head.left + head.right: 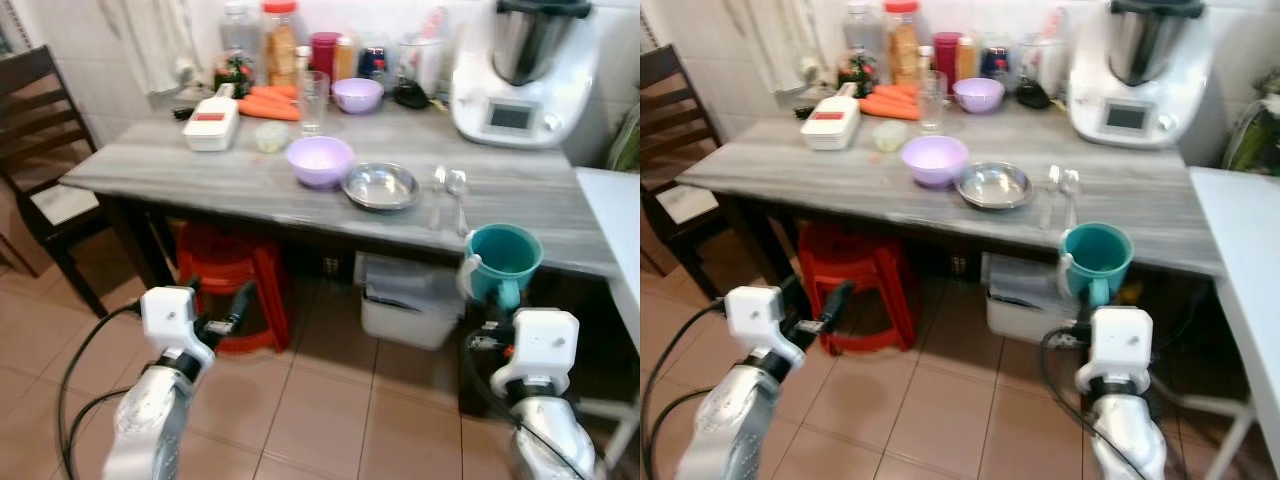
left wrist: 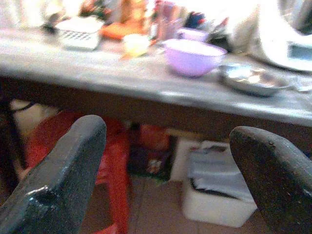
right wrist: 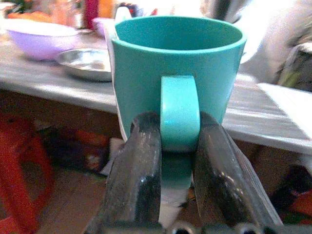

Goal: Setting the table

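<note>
Grey wood-grain table [image 1: 240, 180] runs along the tiled kitchen wall, its far edge crowded. In front of its near edge the right gripper [image 3: 176, 146] pinches the handle of a teal mug [image 1: 503, 260], upright and seemingly empty. It looks rigid, light and breakable; held by the handle alone, it could swing. The left gripper [image 2: 165, 175] hangs open and idle. Ahead sit a lilac bowl [image 1: 320, 160] and steel dish [image 1: 380, 186], both apparently empty, with spoons [image 1: 450, 195] beside.

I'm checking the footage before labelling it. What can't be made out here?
- Mug inside: hidden by its own wall, right wrist view.
- Bottles at the table's back: labels too small, tops cut off, eye views.
- Chair: cut off at the edge.
</note>
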{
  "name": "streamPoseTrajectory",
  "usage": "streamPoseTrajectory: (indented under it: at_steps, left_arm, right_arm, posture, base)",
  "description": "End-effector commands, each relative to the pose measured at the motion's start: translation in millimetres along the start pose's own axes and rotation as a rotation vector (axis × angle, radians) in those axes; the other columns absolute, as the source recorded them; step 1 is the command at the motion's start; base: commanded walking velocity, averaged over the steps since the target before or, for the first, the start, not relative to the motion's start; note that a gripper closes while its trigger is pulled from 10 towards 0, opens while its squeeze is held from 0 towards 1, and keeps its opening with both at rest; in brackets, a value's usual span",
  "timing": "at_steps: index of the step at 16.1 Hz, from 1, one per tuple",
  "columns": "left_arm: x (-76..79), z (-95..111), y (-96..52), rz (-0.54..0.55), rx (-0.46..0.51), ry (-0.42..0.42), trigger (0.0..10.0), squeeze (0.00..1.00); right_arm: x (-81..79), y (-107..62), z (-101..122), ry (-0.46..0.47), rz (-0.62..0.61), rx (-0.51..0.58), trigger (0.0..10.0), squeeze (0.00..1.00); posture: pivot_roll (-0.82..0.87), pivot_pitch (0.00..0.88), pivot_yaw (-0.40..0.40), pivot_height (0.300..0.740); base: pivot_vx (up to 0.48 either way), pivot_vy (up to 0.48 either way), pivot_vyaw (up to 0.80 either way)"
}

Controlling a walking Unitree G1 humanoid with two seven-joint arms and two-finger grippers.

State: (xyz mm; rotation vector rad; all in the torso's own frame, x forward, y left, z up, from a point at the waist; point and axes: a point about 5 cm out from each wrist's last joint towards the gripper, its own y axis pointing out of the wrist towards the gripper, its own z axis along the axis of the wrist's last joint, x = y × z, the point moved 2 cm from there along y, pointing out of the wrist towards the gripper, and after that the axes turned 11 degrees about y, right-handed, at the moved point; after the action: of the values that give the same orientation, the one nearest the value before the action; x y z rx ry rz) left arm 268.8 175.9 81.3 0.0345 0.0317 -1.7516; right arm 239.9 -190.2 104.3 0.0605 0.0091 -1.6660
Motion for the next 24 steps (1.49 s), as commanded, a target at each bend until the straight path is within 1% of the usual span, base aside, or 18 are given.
streamPoseTrajectory:
  at_steps: [1,4,9,10,13,18,22,24]
  left_arm:
    - [2.6,5,1.4,-0.007,0.007,0.003,10.0,0.00]
    - [5.2,6,2.8,-0.009,0.005,-0.003,10.0,0.00]
    - [7.2,8,5.2,-0.007,0.009,-0.013,10.0,0.00]
    - [9.0,8,6.0,-0.009,0.010,-0.016,10.0,0.00]
    - [10.8,6,7.1,-0.019,0.001,-0.018,10.0,0.00]
    - [10.9,8,8.2,-0.029,0.004,-0.016,10.0,0.00]
    - [14.4,10,10.9,-0.053,0.006,-0.014,10.0,0.00]
    - [13.3,10,11.1,-0.056,0.006,-0.012,10.0,0.00]
  right_arm:
    - [4.5,1.6,10,-0.004,-0.010,0.028,10.0,0.00]
    - [3.6,6.2,14,-0.004,-0.010,0.036,10.0,0.00]
    - [2.4,11.2,19,-0.026,0.006,0.051,10.0,0.00]
    - [-0.8,13.1,21,-0.044,0.024,0.063,10.0,0.00]
    - [-9.6,13.8,22,-0.044,0.047,0.070,10.0,0.00]
    - [-13.5,16.2,22,-0.018,0.040,0.075,10.0,0.00]
    - [-14.4,19.0,24,-0.025,0.040,0.088,10.0,0.00]
    - [-15.3,20.2,27,-0.031,0.041,0.101,10.0,0.00]
  posture:
    - [-0.02,0.000,0.020,0.740]
    - [-0.03,0.000,0.012,0.740]
    - [-0.03,0.000,0.005,0.740]
    - [-0.03,0.000,0.005,0.740]
    - [-0.03,0.000,0.015,0.740]
    - [-0.03,0.000,0.025,0.740]
    - [-0.03,0.000,0.028,0.740]
    - [-0.03,0.000,0.028,0.740]
  base:
    - [0.330,0.000,-0.43]
    - [0.329,0.000,-0.41]
    - [0.328,0.000,0.00]
    - [0.326,0.000,0.80]
    - [0.328,0.000,0.70]
    - [0.328,0.000,0.00]
    - [0.329,0.000,0.00]
    - [0.328,0.000,0.00]
